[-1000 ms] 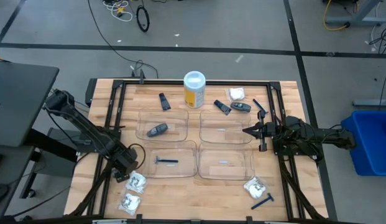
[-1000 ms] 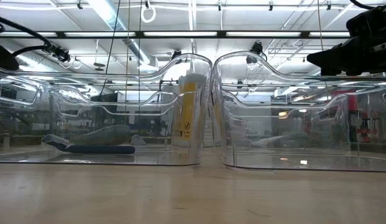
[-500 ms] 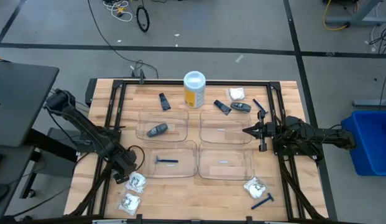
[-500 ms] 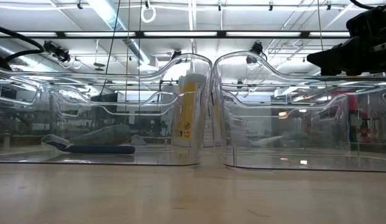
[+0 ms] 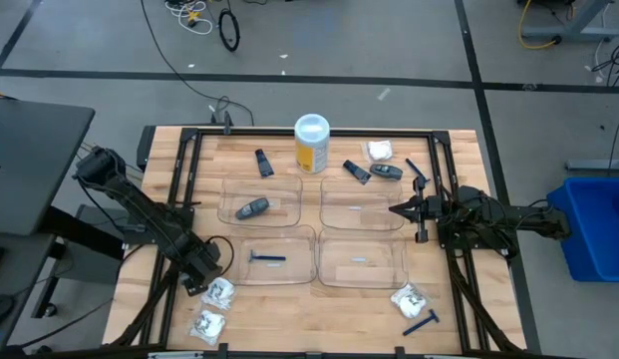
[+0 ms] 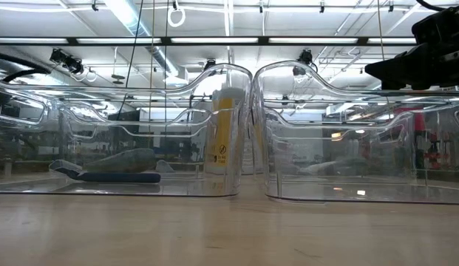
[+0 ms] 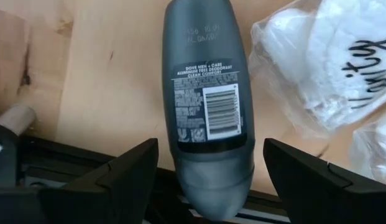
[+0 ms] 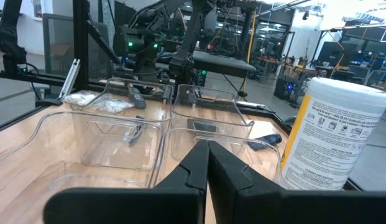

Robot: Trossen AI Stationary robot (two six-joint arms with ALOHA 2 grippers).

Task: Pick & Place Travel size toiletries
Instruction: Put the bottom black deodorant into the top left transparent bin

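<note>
At about eight o'clock on the tabletop (image 5: 289,150), the left gripper (image 5: 201,275) hangs low with jaws wide, straddling a grey oval stick (image 7: 208,93) that lies flat on the wood; in the high view the arm hides this stick entirely. Just beside it lie two white packets (image 5: 219,291), both cut off by the wrist view's edge. A second grey stick (image 5: 253,207) sits in the ten o'clock tray (image 5: 225,189), a blue razor (image 5: 266,258) in the seven o'clock tray. At three o'clock the right gripper (image 5: 397,209) waits, jaws pressed together on nothing. The low view blurs everything behind clear tray walls.
</note>
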